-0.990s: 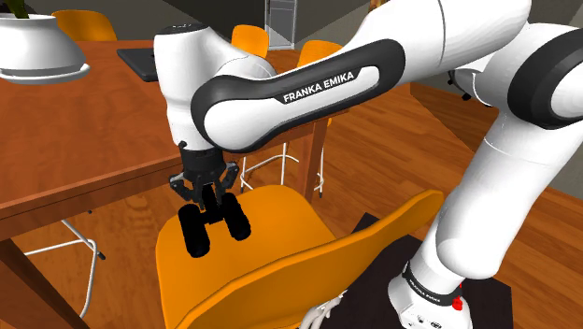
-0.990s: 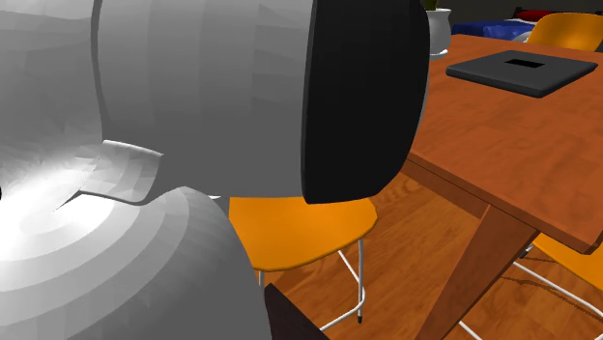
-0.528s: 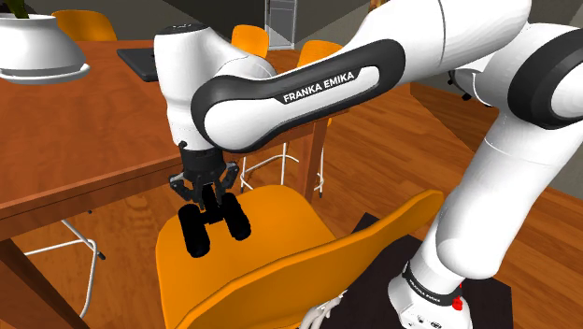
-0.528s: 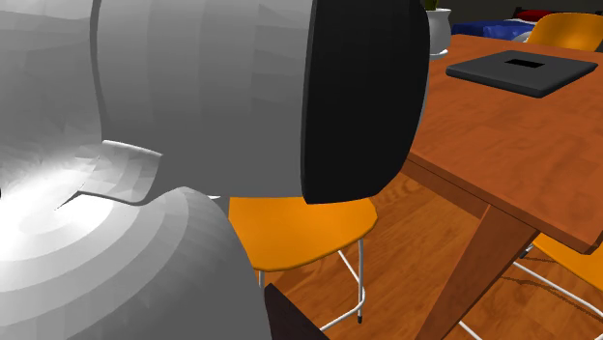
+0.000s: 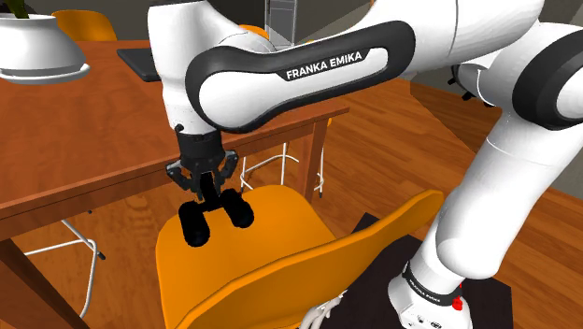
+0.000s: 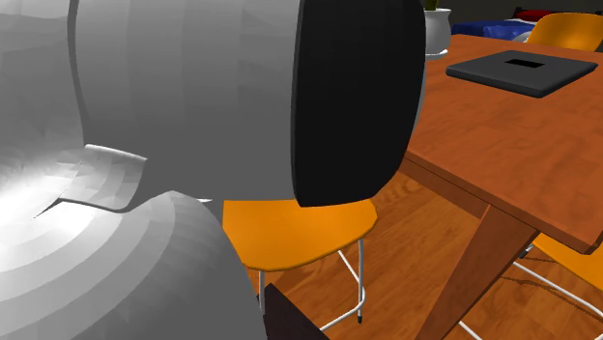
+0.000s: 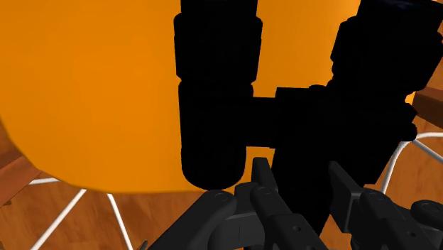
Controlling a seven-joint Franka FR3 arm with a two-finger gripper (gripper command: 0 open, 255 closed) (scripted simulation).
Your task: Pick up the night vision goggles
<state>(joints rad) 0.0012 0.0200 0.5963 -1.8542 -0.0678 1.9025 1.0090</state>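
A wooden floor (image 5: 392, 140) runs under everything. A long brown wooden bench (image 5: 65, 131) takes up the shoulder view's left, and its top and one slanted leg show at the second exterior view's right (image 6: 522, 135). The white arm (image 5: 299, 79) with dark joints reaches from the dark stand (image 5: 490, 297) at the lower right up and over, then down beside the bench's near edge; its grey-lit bulk stands close before the second exterior camera (image 6: 145, 145). An orange chair (image 5: 290, 224) on thin white legs sits below the hand, its curved back toward the stand. More orange chairs stand beyond the bench's far edge. A white pot (image 5: 42, 51) rests near the bench's far corner at the shoulder view's left, and a flat dark slab (image 5: 140, 61) lies on the top well apart from it, seen also in the second exterior view (image 6: 522, 72). The black goggles (image 5: 217, 217), two fat tubes joined by a bridge, hang over the seat's bench-side edge; whether they clear the seat cannot be told. In the wrist view the tubes (image 7: 220, 106) lie against the orange seat. The pincer (image 5: 207, 187) points down and is clamped on the goggles' middle part, one finger on each side of it (image 7: 298, 174).
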